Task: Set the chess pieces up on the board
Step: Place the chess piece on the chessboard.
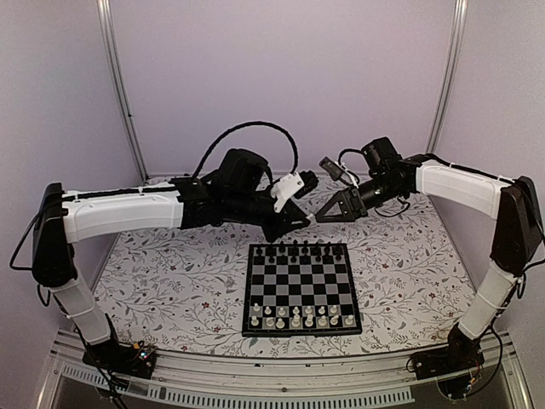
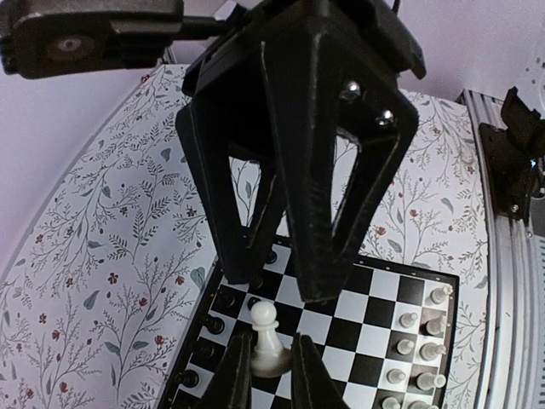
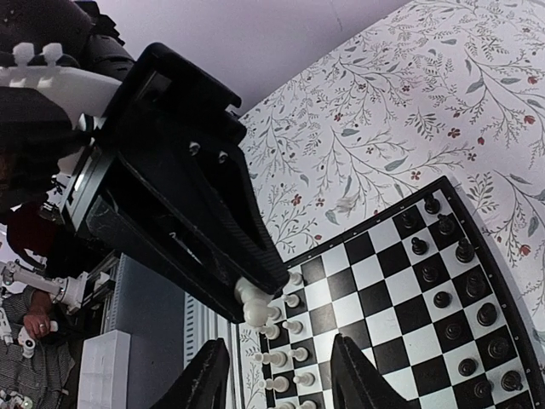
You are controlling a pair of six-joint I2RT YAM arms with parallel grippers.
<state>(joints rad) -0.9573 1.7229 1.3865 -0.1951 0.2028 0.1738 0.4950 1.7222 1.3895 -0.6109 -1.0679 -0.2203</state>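
The board (image 1: 300,281) lies on the floral cloth in front of both arms. Black chess pieces (image 1: 295,250) fill its far rows and cream-white pieces (image 1: 298,317) its near rows. My left gripper (image 1: 296,223) hovers over the board's far edge, shut on a white pawn (image 2: 266,328), which it grips by the base. The pawn also shows at the left gripper's tip in the right wrist view (image 3: 254,307). My right gripper (image 1: 329,213) is open and empty, facing the left gripper close by, its fingers (image 2: 324,213) just beyond the pawn.
The floral cloth (image 1: 170,273) covers the table around the board. Metal frame posts (image 1: 119,85) stand at the back corners and a rail (image 1: 281,371) runs along the near edge. A person's hand (image 3: 34,319) shows beyond the table edge.
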